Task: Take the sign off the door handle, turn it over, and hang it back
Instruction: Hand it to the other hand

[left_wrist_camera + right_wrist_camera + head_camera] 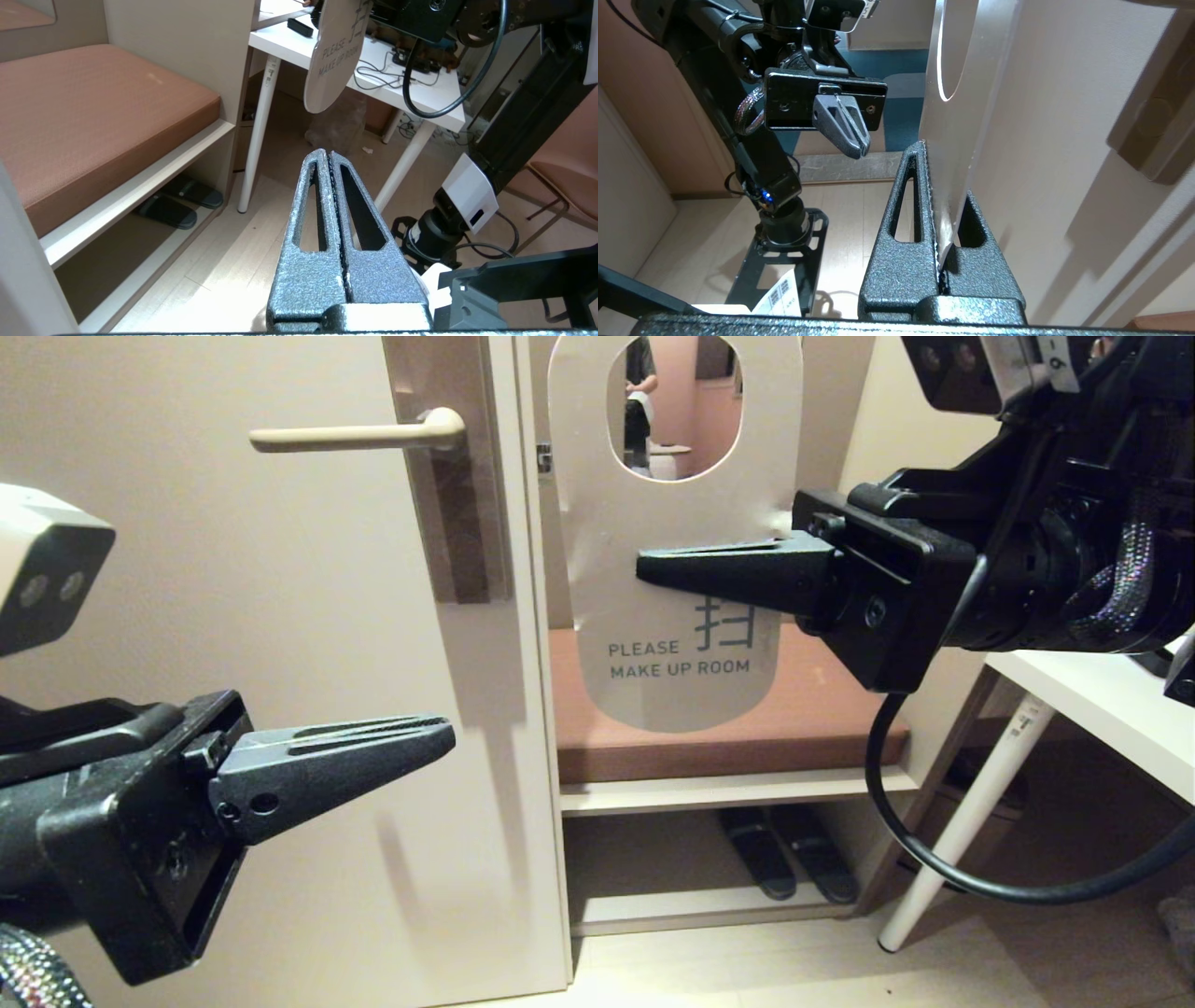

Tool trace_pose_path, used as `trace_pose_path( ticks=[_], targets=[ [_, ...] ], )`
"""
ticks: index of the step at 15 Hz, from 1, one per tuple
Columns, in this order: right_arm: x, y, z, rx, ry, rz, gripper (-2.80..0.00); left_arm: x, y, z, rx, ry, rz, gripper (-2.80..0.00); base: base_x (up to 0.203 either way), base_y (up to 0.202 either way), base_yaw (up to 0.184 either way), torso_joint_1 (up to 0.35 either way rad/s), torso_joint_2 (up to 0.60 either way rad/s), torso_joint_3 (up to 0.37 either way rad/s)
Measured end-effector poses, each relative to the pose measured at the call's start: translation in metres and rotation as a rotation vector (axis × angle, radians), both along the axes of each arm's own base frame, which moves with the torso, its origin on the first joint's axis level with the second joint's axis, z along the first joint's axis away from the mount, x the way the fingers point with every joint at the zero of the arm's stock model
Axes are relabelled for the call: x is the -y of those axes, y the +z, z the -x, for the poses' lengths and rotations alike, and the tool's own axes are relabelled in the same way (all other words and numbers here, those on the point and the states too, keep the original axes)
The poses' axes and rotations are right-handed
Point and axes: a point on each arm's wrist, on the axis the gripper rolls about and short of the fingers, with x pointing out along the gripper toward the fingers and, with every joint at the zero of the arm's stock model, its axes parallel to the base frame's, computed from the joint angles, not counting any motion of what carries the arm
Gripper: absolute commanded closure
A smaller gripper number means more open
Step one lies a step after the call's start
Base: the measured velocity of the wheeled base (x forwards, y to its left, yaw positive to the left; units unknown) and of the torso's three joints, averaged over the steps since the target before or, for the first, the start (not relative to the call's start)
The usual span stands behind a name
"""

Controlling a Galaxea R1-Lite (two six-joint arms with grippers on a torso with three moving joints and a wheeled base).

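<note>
Sign [674,551]: white "MAKE UP ROOM" face showing, clamped in right gripper [653,569], off the door handle [359,435]. Left gripper [439,735]: fingers together (empty), low beside the door.

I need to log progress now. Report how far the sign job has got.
Done: the sign is off the door handle, which is bare.
In hand: the right tool is shut on the sign, white "MAKE UP ROOM" side facing the head camera.
Left: hang it back. The left tool is shut, empty.
</note>
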Motion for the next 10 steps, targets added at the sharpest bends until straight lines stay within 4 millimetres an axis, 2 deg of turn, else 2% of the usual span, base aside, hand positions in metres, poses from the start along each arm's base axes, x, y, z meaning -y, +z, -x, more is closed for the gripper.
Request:
trace_pose_path(
  ticks=[10],
  targets=[
    [-0.007,0.003,0.004,0.008,0.027,-0.007,0.00,0.010,-0.003,-0.012,0.073,-0.012,-0.030,-2.80,0.000,0.000,0.000,0.000,0.00,0.000]
  ],
)
